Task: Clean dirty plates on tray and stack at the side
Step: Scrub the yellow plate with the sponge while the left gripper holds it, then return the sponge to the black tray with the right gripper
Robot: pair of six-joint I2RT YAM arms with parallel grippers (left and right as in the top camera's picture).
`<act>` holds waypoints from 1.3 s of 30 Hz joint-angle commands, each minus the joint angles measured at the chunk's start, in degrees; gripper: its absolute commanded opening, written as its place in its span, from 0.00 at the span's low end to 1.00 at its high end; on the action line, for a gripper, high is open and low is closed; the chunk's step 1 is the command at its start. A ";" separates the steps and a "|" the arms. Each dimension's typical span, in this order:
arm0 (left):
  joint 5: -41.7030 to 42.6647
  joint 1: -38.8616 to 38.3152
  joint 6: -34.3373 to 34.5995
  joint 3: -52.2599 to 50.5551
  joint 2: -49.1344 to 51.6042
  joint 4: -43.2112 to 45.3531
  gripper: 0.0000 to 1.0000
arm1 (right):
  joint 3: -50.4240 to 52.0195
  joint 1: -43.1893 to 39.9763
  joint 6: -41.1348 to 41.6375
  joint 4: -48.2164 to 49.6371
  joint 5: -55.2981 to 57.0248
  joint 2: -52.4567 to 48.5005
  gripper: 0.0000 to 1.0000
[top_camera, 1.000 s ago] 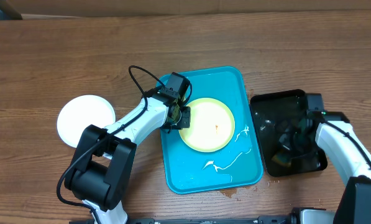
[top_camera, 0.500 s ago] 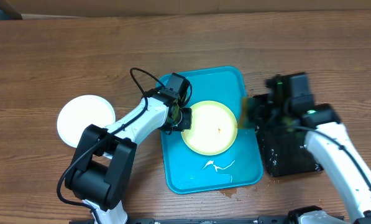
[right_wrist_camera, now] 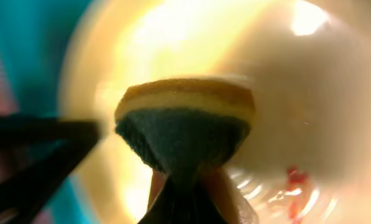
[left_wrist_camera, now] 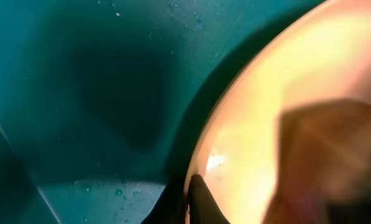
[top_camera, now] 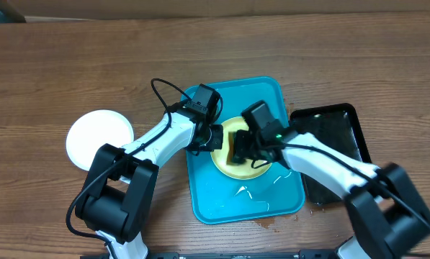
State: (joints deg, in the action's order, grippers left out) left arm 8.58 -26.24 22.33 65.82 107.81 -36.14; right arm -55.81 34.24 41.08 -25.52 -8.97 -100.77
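A pale yellow-green plate (top_camera: 252, 160) lies on the turquoise tray (top_camera: 222, 198). My left gripper (top_camera: 212, 137) is shut on the plate's left rim; in the left wrist view one dark finger (left_wrist_camera: 201, 200) lies over the rim of the plate (left_wrist_camera: 247, 124). My right gripper (top_camera: 242, 150) hovers over the plate, shut on a yellow and dark green sponge (right_wrist_camera: 185, 121) that points down at the plate (right_wrist_camera: 309, 93). A red smear (right_wrist_camera: 294, 180) shows on the plate beside the sponge. A white plate (top_camera: 99, 138) sits on the table to the left.
A glossy black tray (top_camera: 337, 147) lies right of the turquoise tray. White streaks of liquid (top_camera: 261, 188) lie on the tray's near part. A small dark spill (top_camera: 266, 223) marks the wooden table (top_camera: 92, 65) at the tray's front edge.
My right arm has swung left from the black tray with the sponge and is now over the yellow-green plate. My left gripper has stayed on the plate's rim.
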 commanded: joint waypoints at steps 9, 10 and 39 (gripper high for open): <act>-1.73 0.42 -0.02 -1.33 2.78 0.70 0.04 | -0.07 -7.43 10.84 -11.96 9.62 -3.69 0.04; -1.73 0.70 -0.02 -1.33 2.75 0.63 0.04 | -0.07 -8.15 10.82 -12.98 10.19 -3.69 0.04; -2.82 2.95 -0.11 -1.33 2.75 -3.32 0.04 | -11.78 -10.64 9.75 -37.92 24.35 16.57 0.04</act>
State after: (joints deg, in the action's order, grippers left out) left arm 12.40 -23.86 22.33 66.00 108.55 -38.61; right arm -65.63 24.88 50.98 -62.19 13.50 -88.60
